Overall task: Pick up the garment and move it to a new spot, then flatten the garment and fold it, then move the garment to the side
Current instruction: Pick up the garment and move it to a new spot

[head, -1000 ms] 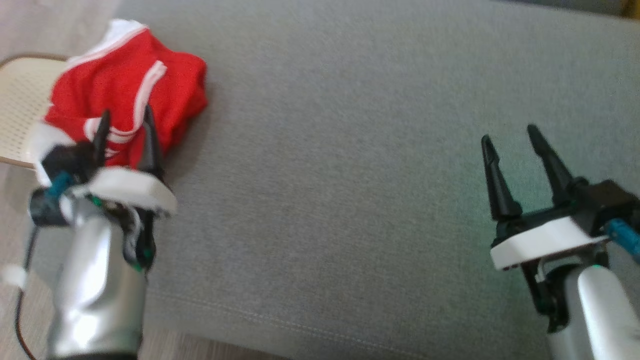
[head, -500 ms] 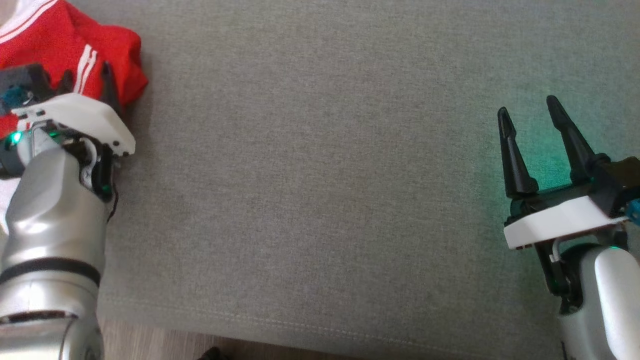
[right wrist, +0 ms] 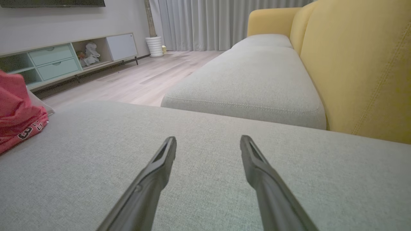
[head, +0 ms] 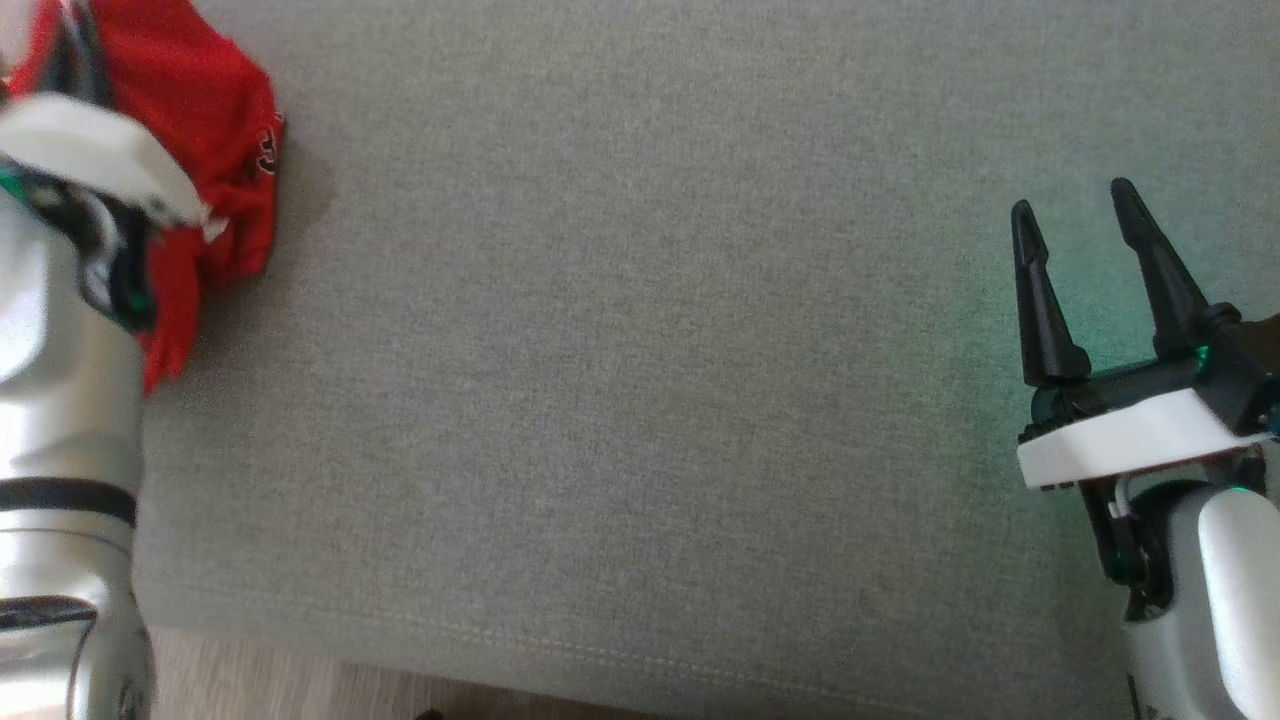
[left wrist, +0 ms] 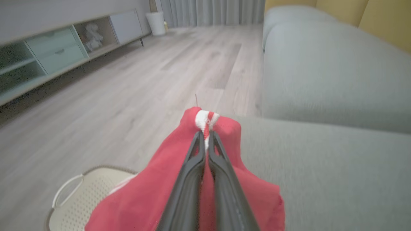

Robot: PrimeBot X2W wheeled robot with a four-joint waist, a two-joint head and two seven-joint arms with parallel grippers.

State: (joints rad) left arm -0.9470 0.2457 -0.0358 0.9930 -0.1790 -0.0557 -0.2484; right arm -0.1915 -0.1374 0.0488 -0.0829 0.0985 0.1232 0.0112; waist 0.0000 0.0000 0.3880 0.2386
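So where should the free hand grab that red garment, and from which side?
Probably the lower edge of the garment, by the dark lettering. It hangs loose down by the grey cushion and faces the open right gripper. Coming in low across the cushion from the robot's right suits it, since the left gripper is shut on the white trim at the top fold.

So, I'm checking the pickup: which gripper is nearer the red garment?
Left. The left gripper is shut on the red garment at its white trim; the right gripper is open over the grey cushion, well apart.
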